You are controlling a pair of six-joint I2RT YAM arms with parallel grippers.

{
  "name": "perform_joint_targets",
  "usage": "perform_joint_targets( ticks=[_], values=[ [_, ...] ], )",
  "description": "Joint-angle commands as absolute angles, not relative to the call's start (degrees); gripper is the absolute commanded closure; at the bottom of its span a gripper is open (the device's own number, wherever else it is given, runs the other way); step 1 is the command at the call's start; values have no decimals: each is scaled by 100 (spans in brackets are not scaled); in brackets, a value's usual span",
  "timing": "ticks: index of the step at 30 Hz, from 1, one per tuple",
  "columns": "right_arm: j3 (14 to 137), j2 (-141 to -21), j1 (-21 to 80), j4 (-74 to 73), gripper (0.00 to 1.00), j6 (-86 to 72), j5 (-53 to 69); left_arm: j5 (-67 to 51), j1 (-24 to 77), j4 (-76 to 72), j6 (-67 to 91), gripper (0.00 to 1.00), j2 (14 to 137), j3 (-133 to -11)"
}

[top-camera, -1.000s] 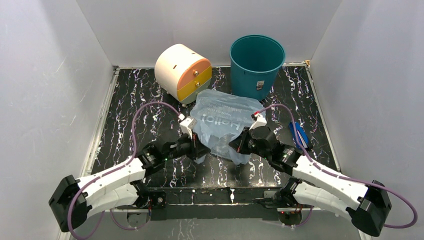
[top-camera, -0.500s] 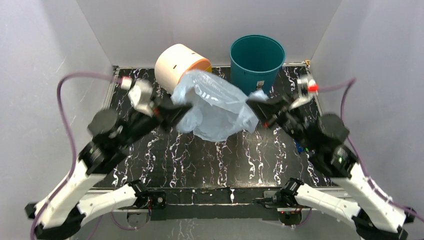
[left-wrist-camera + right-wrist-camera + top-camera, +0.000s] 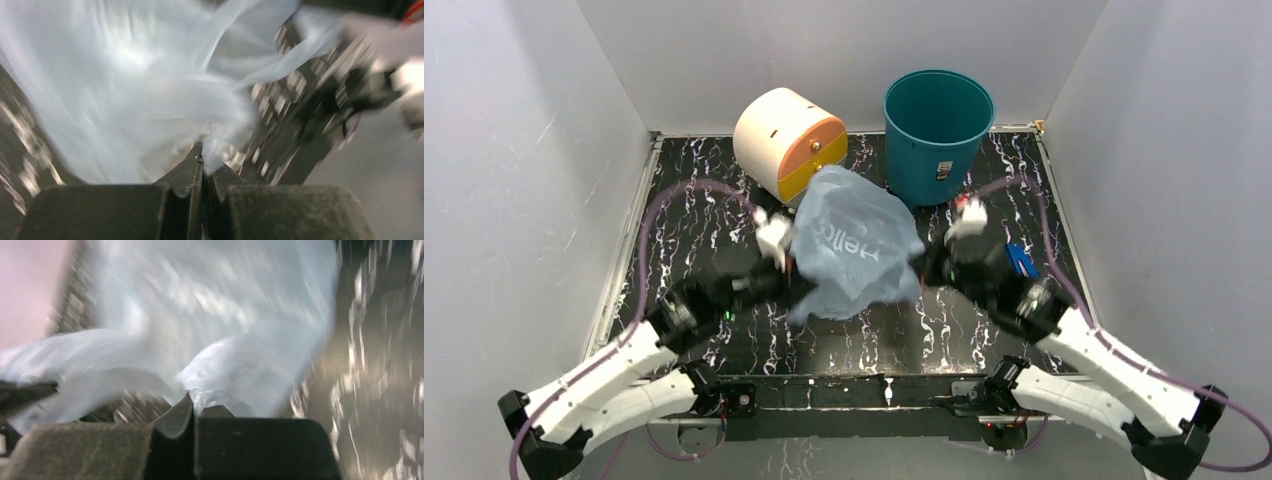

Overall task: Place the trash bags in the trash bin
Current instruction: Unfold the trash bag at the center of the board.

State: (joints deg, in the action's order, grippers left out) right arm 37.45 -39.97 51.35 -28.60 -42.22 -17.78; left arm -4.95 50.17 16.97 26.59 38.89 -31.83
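Over the middle of the black marbled table (image 3: pixel 874 340) we see the pale blue trash bag (image 3: pixel 854 250) spread between the two grippers, outside the bin. Its white "Hello" lettering faces the overhead camera upside down. We cannot tell whether its lower folds touch the tabletop.

The left gripper (image 3: pixel 786 268) is at the bag's left edge. In its wrist view the left gripper's (image 3: pixel 202 161) jaws are pressed together with a pinch of the thin plastic caught at the tips, and the rest of the bag billows away from them. The right gripper (image 3: pixel 922 266) is at the bag's right edge, and from its own camera the right gripper's (image 3: pixel 193 405) jaws are likewise clamped tight on a gather of the film. Both wrist views are badly smeared, so we can make out little beyond that.

The teal trash bin (image 3: pixel 937 130) stands upright at the table's far edge, right of centre, its mouth open and a small white label on its near side. Just left of it, also at the far edge, sits the cream and orange drum-shaped box (image 3: pixel 786 143). The bag's upper edge lies near both. A small dark blue flat object (image 3: pixel 1021 260) lies toward the right edge, beside the right arm.
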Motion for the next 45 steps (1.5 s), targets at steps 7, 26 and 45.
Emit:
perform_joint_targets(
  ticks=[7, 26, 45],
  values=[
    [7391, -4582, 5105, -1319, 100, -1804, -1519, -1019, 5027, 1174, 977, 100, 4875, -7319],
    [8912, -5751, 5084, -2370, 100, -1814, -2620, 230, 5048, 2214, 779, 100, 5769, -8518],
    [3501, -3180, 5070, -1375, 100, -4356, -2169, -329, 5093, 60, 2950, 100, 3026, -2957]
  ],
)
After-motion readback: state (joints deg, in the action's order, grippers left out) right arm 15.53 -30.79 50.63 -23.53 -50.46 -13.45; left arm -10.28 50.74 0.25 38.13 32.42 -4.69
